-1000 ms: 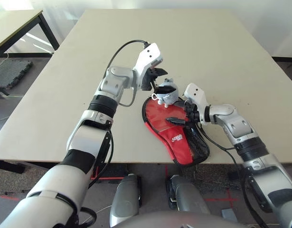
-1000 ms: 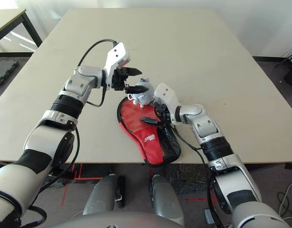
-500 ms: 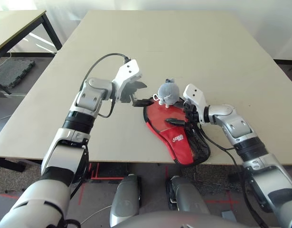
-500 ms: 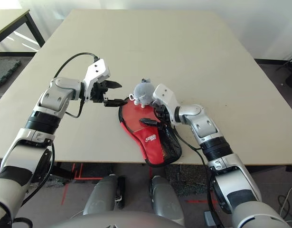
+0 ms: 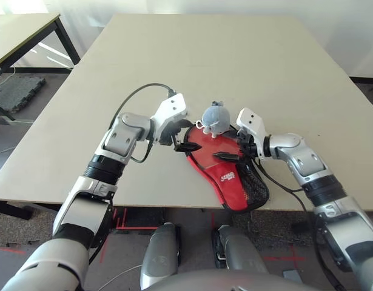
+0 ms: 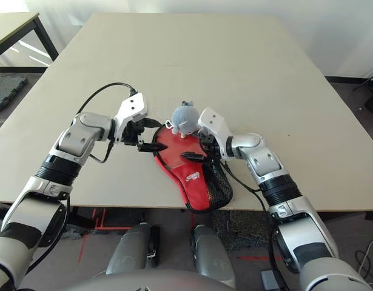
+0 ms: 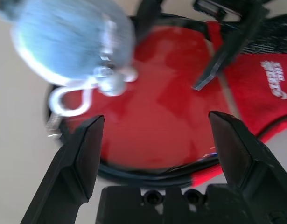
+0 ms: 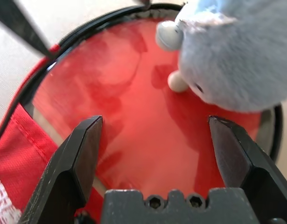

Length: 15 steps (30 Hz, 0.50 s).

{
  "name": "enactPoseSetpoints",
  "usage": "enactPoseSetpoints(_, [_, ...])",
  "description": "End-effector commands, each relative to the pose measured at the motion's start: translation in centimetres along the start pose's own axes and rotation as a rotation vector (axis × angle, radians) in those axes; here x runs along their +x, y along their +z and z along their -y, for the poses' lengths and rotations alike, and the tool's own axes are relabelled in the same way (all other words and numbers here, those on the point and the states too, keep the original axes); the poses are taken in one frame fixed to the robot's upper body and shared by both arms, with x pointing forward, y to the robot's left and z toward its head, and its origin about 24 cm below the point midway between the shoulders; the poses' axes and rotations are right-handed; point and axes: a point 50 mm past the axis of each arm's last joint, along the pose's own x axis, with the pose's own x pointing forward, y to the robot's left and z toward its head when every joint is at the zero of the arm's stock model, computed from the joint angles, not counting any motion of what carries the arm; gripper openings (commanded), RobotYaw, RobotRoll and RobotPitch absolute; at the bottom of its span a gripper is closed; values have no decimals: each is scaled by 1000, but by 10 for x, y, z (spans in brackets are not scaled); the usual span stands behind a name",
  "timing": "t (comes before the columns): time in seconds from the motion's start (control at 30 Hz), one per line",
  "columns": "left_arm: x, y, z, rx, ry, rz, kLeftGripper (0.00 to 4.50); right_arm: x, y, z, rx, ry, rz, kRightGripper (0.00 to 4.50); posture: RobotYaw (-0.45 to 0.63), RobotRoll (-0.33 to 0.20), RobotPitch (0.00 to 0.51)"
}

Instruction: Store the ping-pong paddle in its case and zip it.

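Bench (image 5: 192,48): red case (image 5: 235,185) at near edge, right of middle; red-faced paddle (image 5: 211,145) lies in its open far part. Left tool (image 5: 185,138), at left, open. Right tool (image 5: 230,145), at right, open. Grey plush lump (image 5: 215,119) over paddle's far edge.

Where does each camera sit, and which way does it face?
Left and right eye: on the head, facing down at the case and table; both arms show.
Left wrist: at its open gripper, facing the red paddle face.
Right wrist: at its open gripper, same target.
Both wrists share the plush.
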Motion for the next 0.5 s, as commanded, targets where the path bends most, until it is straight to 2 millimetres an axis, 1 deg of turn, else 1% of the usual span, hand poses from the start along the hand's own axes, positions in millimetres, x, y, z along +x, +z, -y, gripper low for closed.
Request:
enactPoseSetpoints(0.03, [8,-7,4,1,-8,-25,4475,-8,-18,0,42,-12,-75,4500,89,0,97])
enactPoseSetpoints(0.13, [13,-10,5,-6,-5,-33,4475,-14,-18,3,41,-29,-78,4500,85,0,97])
enactPoseSetpoints(0.23, [17,-18,4,30,6,-93,4475,-19,-18,5,40,-46,-82,4500,78,0,97])
enactPoseSetpoints(0.37, [20,-20,3,-6,11,-99,4475,-26,-15,11,38,-72,-78,4500,77,0,98])
enactPoseSetpoints(0.5, [22,-23,4,-15,5,-108,4475,-36,-8,23,35,-126,-63,4500,75,0,100])
